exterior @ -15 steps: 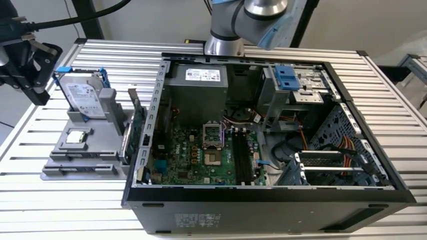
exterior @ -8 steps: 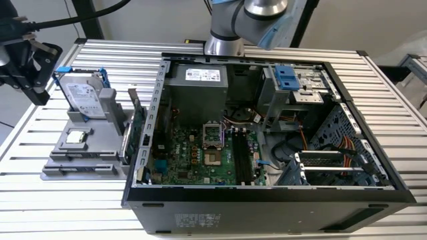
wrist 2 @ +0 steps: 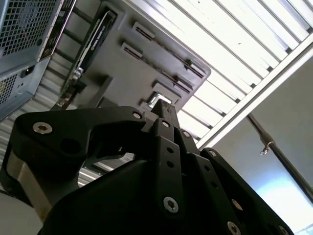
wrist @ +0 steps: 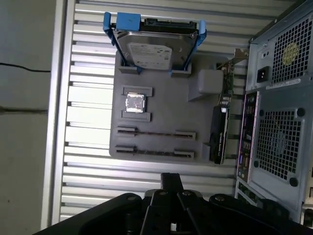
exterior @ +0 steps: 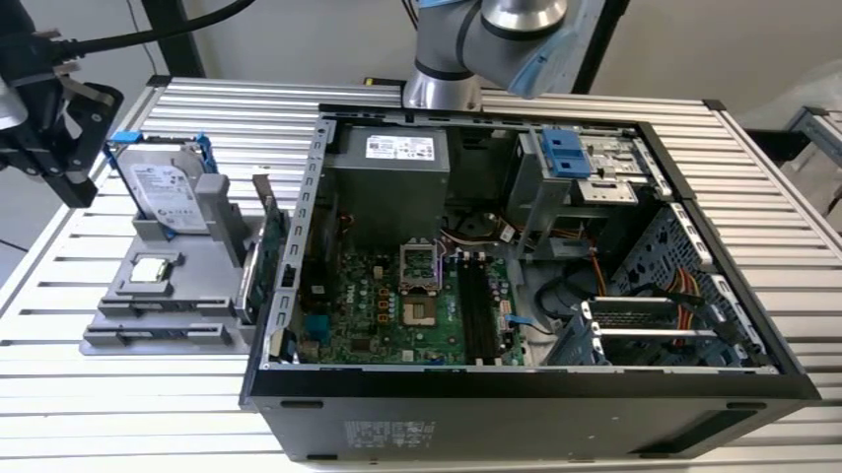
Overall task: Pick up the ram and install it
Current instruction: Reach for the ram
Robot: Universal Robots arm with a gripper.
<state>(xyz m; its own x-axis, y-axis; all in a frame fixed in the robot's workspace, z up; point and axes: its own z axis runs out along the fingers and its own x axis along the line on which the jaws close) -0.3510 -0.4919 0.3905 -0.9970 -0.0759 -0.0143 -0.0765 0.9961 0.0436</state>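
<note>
The ram (wrist: 155, 152) reads as a thin dark strip standing on edge in the tray (wrist: 161, 105), held between two end clips in the row farthest from the drive (wrist: 154, 46). A second strip of the same kind sits in the next row, nearer the drive. The ram's long axis runs parallel to the drive's broad face: one end points to the tray's outer edge, the other to the card (wrist: 218, 132) standing along the tray's side next to the case (wrist: 279, 122).

The tool (wrist: 171, 177) hangs above the tray, well apart from it and pointing down. In the first wrist view its tip lies just past the tray's edge farthest from the drive, about level with the middle of the stick. In both wrist views its fingers look pressed together with nothing between them, so I judge the ram not yet gripped.

The arm's base (exterior: 439, 87) stands on the table (exterior: 132, 394) beyond the case, and the wrist is turned to look straight down on the tray
</note>
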